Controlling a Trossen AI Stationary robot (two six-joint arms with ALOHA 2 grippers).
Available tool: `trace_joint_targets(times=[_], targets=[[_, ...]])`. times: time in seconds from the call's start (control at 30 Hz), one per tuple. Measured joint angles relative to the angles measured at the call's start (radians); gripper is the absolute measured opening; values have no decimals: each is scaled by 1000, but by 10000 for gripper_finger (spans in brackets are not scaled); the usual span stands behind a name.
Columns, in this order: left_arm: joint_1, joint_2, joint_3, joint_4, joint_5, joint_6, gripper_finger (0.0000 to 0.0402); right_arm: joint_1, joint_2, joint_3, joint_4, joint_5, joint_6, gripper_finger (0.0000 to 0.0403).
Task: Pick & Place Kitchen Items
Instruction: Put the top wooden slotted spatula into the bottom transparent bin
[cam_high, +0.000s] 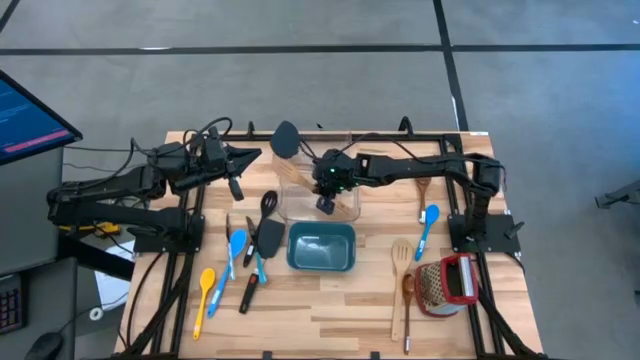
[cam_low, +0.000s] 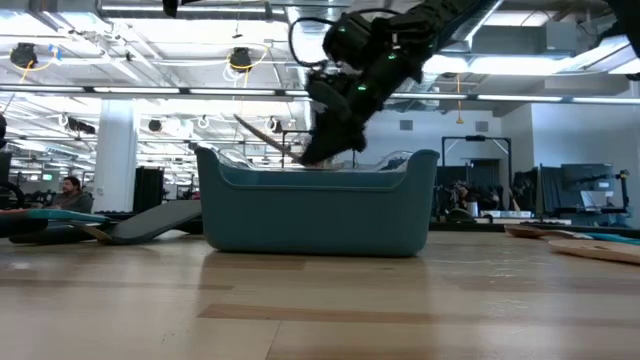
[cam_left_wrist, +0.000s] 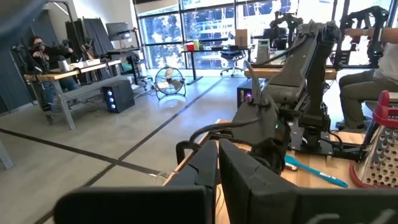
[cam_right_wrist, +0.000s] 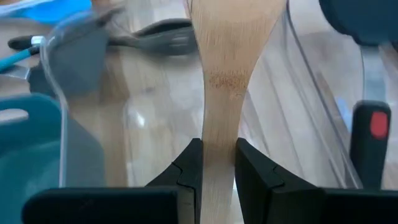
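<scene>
R arm reaches in from its base at the tabletop's (cam_high: 330, 310) right edge, stretched toward centre, wrist bent down so the right tool (cam_high: 326, 205) hangs over a clear plastic bin (cam_high: 350, 208) just behind the teal tub (cam_high: 321, 248). In the right wrist view its fingers (cam_right_wrist: 186, 168) are pinching the neck of a pale wooden spatula (cam_right_wrist: 233, 56), pressed on both sides, w/ the blade pointing away from the wrist over the clear bin's floor. Low view shows the right tool tilted down behind the teal tub's rim, wooden piece slanting out to one side. L arm lies folded along the tabletop's left edge, forearm pointing toward centre; left tool (cam_high: 236, 185) sits near the back-left, well apart from the bins, fingers (cam_left_wrist: 205, 171) pressed nearly together on nothing. Other utensils: a black ladle (cam_high: 284, 140) leaning at the clear bin's back-left corner; black spatulas (cam_high: 266, 232) just left of the teal tub; blue spoons (cam_high: 236, 250) and a yellow spoon (cam_high: 204, 290) further left. On the right side: a blue spoon (cam_high: 429, 222), brown wooden spoon (cam_high: 424, 190), a pale slotted spatula (cam_high: 401, 262) and another wooden spoon (cam_high: 408, 300) beside a red-handled grater (cam_high: 448, 282).
</scene>
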Motion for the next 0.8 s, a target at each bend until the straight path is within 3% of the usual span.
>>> trace_joint_targets(times=[0.43, 0.8], targets=[[-5, 0, 0, -2, 4, -15, 4, 0, 178, 257, -278, 16, -32, 55], [-4, 0, 0, -1, 2, -13, 4, 2, 220, 297, -309, 13, -45, 55]])
